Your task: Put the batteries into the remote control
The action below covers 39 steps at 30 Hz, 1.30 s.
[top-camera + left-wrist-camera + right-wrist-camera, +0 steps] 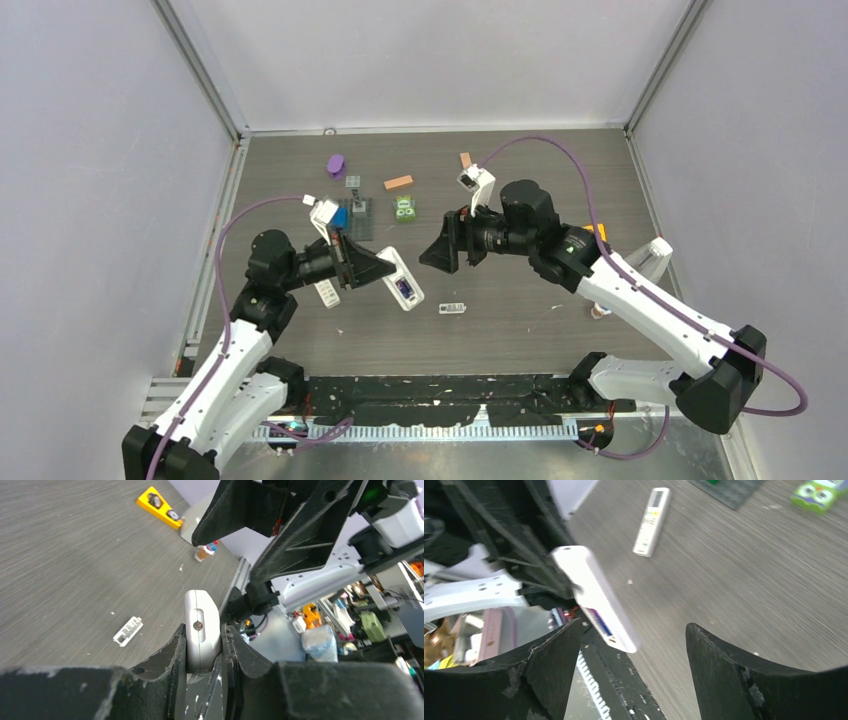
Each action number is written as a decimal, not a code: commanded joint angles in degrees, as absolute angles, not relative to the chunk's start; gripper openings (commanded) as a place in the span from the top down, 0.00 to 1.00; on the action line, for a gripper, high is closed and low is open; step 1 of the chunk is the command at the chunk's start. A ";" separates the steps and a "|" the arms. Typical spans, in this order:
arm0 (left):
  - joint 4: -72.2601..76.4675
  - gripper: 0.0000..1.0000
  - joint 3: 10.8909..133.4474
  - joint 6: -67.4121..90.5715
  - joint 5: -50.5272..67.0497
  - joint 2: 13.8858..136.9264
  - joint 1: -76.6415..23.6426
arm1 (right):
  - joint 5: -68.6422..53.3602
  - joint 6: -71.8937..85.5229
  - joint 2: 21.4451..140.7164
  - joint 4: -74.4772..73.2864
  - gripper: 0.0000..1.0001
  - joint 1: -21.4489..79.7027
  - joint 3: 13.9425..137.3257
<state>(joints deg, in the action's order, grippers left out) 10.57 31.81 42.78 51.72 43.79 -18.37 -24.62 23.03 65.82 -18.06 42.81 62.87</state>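
My left gripper (385, 268) is shut on a white remote control (405, 288) and holds it off the table, its free end toward the right arm. In the left wrist view the fingers (176, 647) clamp the remote control's (202, 630) narrow end. Its open compartment shows a purple battery (600, 622) inside. My right gripper (440, 252) stands open just right of the remote control (594, 595), touching nothing. A small white battery cover (452, 308) lies on the table below both grippers.
A second white remote (327, 293) lies under the left arm. At the back are a purple piece (335, 163), orange blocks (398, 182), a green toy (404, 208) and a grey plate (357, 215). A yellow block (160, 506) carrying two dark pieces and a small bottle (206, 551) lie right.
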 commanded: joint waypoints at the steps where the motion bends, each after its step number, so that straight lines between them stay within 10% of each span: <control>1: 5.01 1.00 33.34 39.49 44.75 42.11 -18.42 | -13.06 21.71 69.81 -25.69 0.20 42.85 62.14; 24: -5.01 1.00 31.90 40.84 36.84 40.35 -8.70 | -7.33 -19.62 96.52 -34.91 0.25 49.58 61.48; 39: -5.44 1.00 32.84 40.28 37.97 40.87 -4.50 | -5.56 -21.71 101.75 -35.73 0.57 50.02 63.62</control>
